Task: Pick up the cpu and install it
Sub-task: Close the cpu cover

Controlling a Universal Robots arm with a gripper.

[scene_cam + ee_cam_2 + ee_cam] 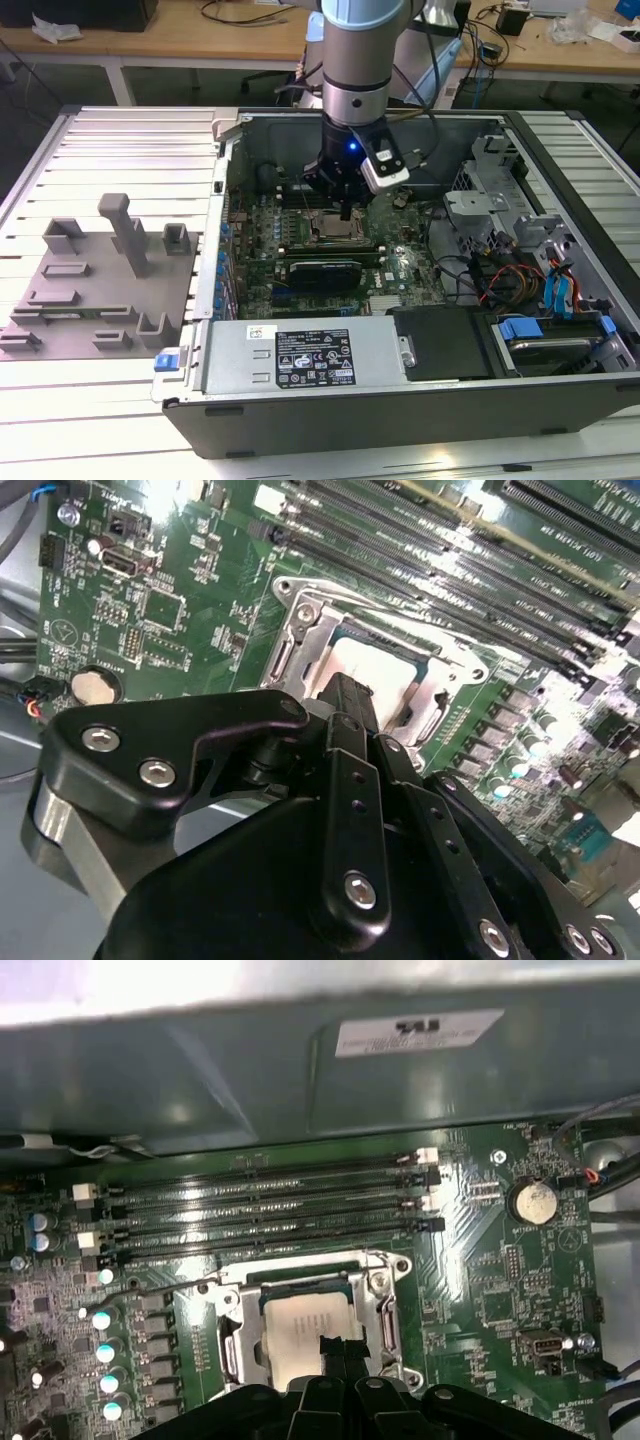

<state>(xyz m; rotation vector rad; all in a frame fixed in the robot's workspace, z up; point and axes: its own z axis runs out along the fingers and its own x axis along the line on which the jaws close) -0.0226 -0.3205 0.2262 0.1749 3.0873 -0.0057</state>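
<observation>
I see the black gripper [340, 1345], fingers pressed together, over one edge of the small square silvery cpu [300, 1322]. The cpu lies flat inside the silver metal socket frame [386, 1305] on the green motherboard [480, 1280], with long dark memory slots [260, 1215] just beside the frame.

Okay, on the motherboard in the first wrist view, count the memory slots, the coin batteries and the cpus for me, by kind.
memory slots: 4
coin battery: 1
cpu: 1
Total: 6
</observation>
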